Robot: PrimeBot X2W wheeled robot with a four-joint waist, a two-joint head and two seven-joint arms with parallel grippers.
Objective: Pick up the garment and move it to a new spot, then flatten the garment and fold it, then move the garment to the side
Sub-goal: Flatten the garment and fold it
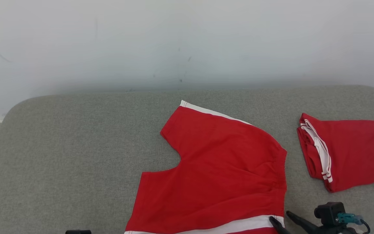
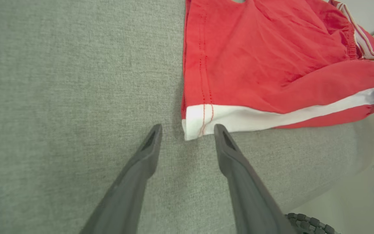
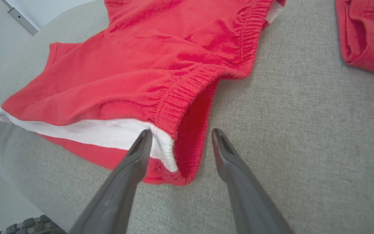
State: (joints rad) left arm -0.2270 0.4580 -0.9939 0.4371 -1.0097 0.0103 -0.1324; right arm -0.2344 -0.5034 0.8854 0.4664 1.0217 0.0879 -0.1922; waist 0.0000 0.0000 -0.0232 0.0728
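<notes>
The garment [image 1: 219,169], a pair of red shorts, lies spread on the grey padded surface [image 1: 76,146] ahead of both my claws. I judge the moving step done and the flattening and folding step in hand. My left claw [image 2: 188,127] is spread wide and holds nothing. The corner of the hem [image 2: 193,128] sits just ahead of it, between the two tips and nearer the one on the shorts' side. My right claw [image 3: 181,131] is spread too and also empty. The end of the elastic waistband [image 3: 180,94] lies between its fingers. One tip is at the white stripe [image 3: 93,133], though I cannot tell whether it touches, and the other is over bare grey cloth. The next move, as I read it, calls for drawing both open claws back off the shorts, out to the sides. Any later lift should be even, so the cloth neither bunches nor drags. The shorts are thin, soft cotton, lightly creased and gathered into fine ribs at the waistband. They will likely sag between my two claws. The surface is a coarse woven fabric with a rounded edge, and it may catch the cloth. A folded red garment [image 1: 352,149] lies well off beyond my right claw.
</notes>
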